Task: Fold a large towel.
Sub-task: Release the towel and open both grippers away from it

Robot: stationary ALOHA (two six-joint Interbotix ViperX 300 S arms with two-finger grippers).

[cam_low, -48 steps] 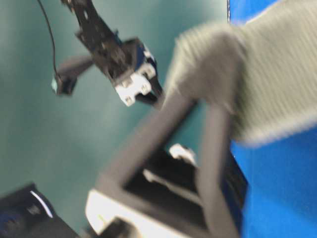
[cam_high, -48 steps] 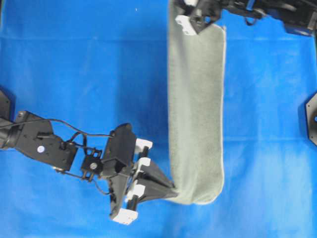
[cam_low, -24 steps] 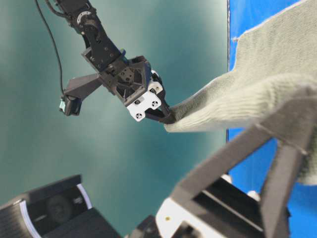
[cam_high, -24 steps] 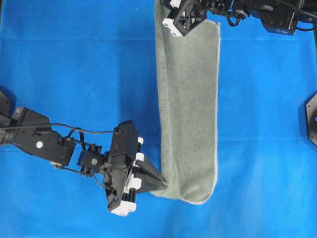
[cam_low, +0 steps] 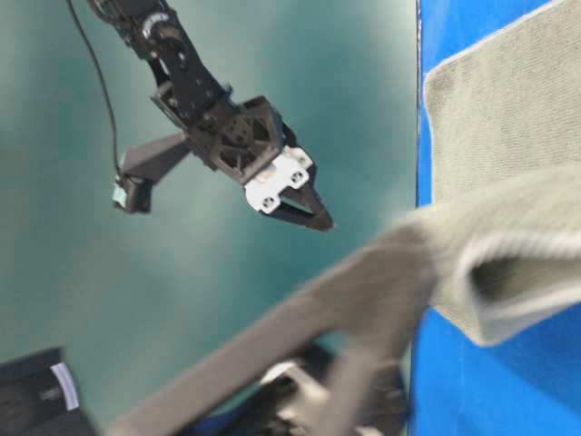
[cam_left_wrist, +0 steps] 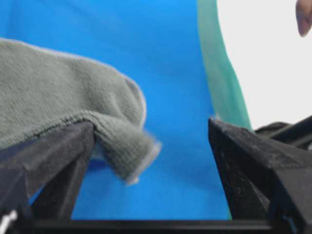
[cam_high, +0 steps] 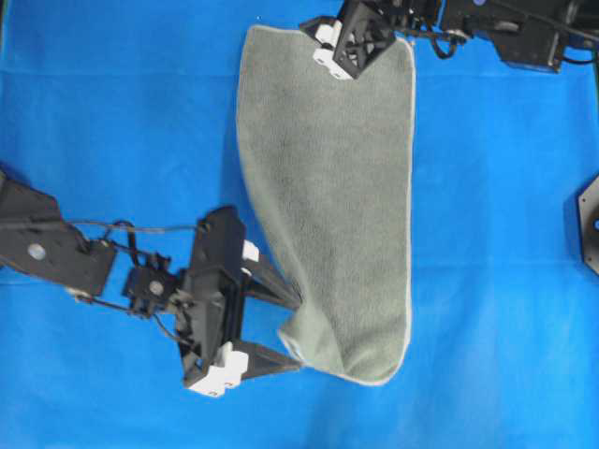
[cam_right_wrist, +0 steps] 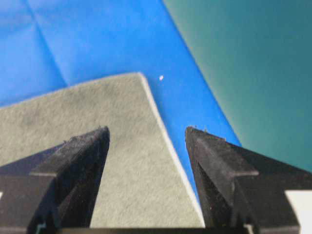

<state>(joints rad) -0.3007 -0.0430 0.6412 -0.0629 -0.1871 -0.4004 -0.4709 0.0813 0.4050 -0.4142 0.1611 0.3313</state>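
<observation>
Blue cloth (cam_high: 112, 112) covered the bench. Both grippers had just let go — half a second earlier each pinched a towel corner; now the left gripper (cam_high: 292, 329) and right gripper (cam_right_wrist: 146, 134) stood with jaws spread. The towel (cam_high: 337, 187) lay released, one corner draped on the left gripper's finger (cam_left_wrist: 58, 151), its far corner beneath the right. Judged: no fold was laid yet. Left arm was raised over the cloth; the right hovered above the far edge.

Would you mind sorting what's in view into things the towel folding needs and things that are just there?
Part of the job:
- large towel
- left gripper, open
- right gripper, open

Just there:
- blue cloth surface
- black mount at the right edge
</observation>
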